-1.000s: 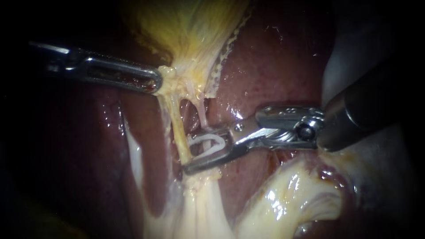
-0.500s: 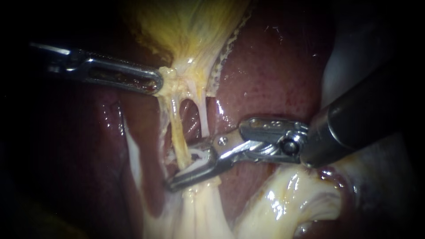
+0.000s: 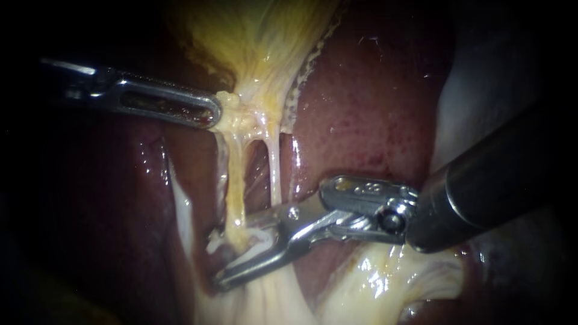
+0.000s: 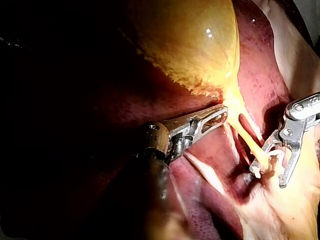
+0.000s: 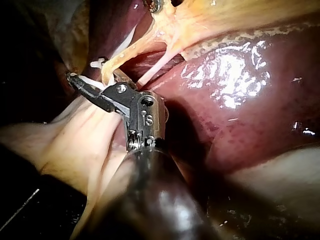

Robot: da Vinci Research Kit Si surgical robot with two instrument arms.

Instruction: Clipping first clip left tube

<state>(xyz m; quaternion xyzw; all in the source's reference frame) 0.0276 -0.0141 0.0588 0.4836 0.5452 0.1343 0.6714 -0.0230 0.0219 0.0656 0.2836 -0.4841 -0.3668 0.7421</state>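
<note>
Clip set around the left tube, not yet squeezed shut.

My left instrument [image 3: 212,114] has its jaws closed on the neck of the gallbladder [image 3: 259,42], stretching it. Below, the left tube [image 3: 233,180] runs down between the jaws of my right instrument [image 3: 232,253], which stand well apart, cradling an open white clip [image 3: 256,238]. The right tube [image 3: 275,168] seems to lie outside them. Only the closing looks left to do.

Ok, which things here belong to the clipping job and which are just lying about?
In the job:
right instrument, carrying the clip
left tube, running down into the clip
left instrument, holding the gallbladder at its narrow end

Just lying about:
right tube
liver
pale fatty tissue below the right instrument
</note>
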